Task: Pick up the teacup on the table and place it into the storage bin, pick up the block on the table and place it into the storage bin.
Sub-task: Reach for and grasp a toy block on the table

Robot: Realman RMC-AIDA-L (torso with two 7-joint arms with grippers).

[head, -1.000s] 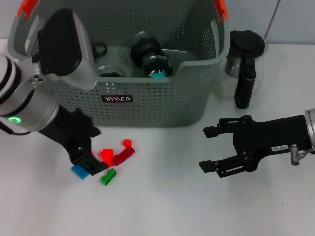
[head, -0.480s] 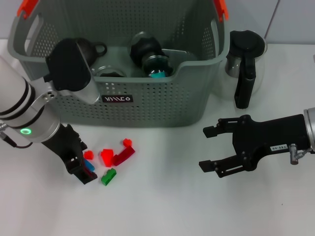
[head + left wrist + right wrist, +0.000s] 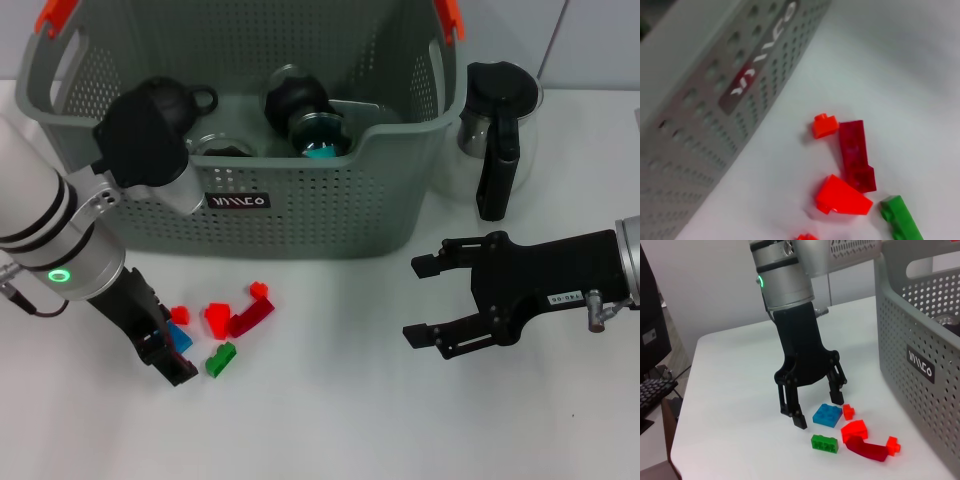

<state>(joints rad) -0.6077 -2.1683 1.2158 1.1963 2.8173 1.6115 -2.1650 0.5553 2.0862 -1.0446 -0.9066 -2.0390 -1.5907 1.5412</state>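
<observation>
Several small blocks lie on the white table in front of the storage bin [image 3: 300,215]. My left gripper [image 3: 172,348] is down among them, open, and its fingers straddle a blue block [image 3: 181,337]. The right wrist view shows that gripper [image 3: 819,411] with the blue block [image 3: 828,414] between its fingers. Around it lie a green block [image 3: 221,358], a red block [image 3: 217,318] and a dark red block [image 3: 250,317]. My right gripper [image 3: 416,301] hovers open over the table to the right. Dark glass vessels [image 3: 305,115] lie in the bin; I cannot tell which is the teacup.
A glass pot with a black lid and handle [image 3: 497,125] stands right of the bin. The bin's perforated wall with its black label [image 3: 760,75] is close behind the blocks. A red block [image 3: 841,195] and a green block [image 3: 900,220] show in the left wrist view.
My left arm has come down and shifted toward the table's front, so its fingers now straddle the blue block. The right arm has stayed put.
</observation>
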